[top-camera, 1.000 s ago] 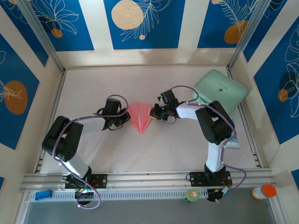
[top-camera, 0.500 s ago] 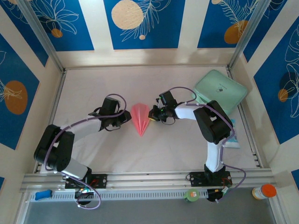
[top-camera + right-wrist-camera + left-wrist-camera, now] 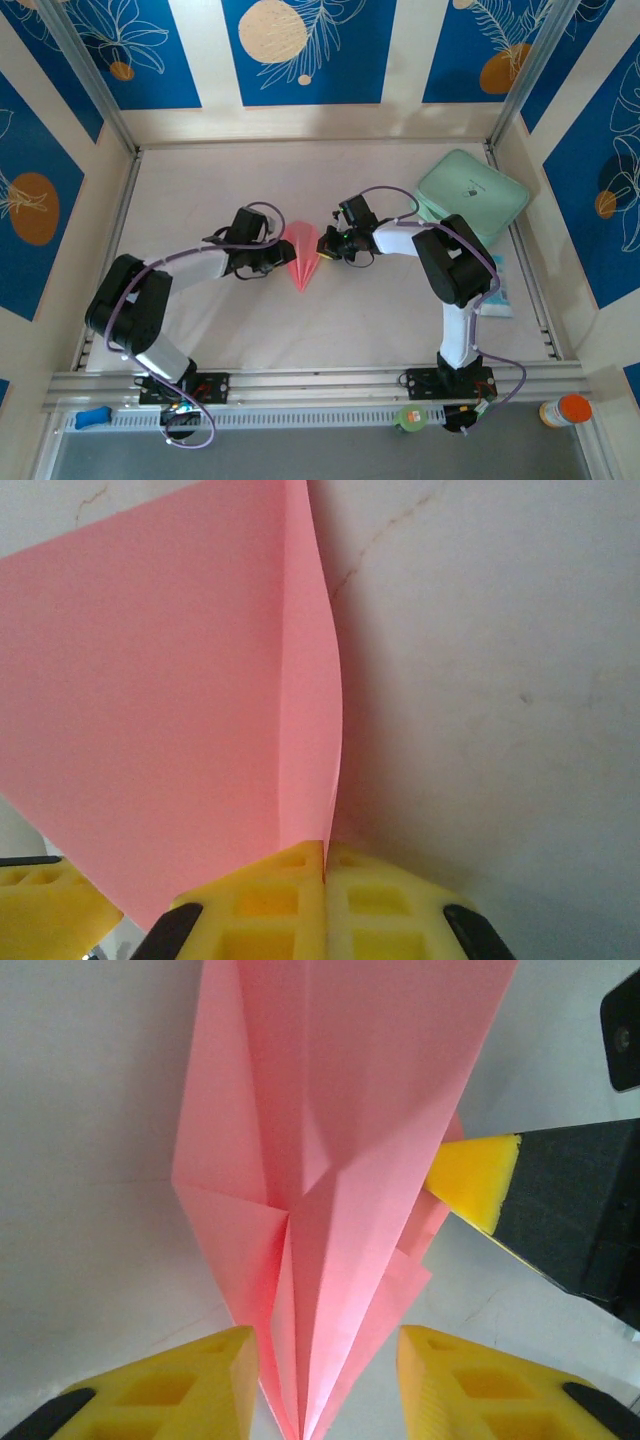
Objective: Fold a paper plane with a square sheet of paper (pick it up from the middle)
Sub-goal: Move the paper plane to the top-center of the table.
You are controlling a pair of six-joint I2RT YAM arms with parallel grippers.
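The salmon-pink sheet of paper (image 3: 303,252) is folded into a narrow dart, like a paper plane, with its tip toward the near edge. It stands partly raised at the middle of the table. My left gripper (image 3: 278,259) is at its left side. In the left wrist view the paper (image 3: 330,1160) runs down between the yellow fingers of the open left gripper (image 3: 325,1345), apart from both pads. My right gripper (image 3: 326,243) is shut on the paper's right edge. In the right wrist view the pink paper (image 3: 180,700) rises from the closed right gripper (image 3: 325,855).
A mint-green pad (image 3: 472,192) lies at the back right. A blue-and-white packet (image 3: 498,292) lies by the right arm. An orange-capped bottle (image 3: 566,409), a green disc (image 3: 410,417) and a blue item (image 3: 92,416) sit beyond the front rail.
My left gripper has opened beside the paper. The paper now looks narrower, its sides drawn up. The right gripper has stayed shut on its edge.
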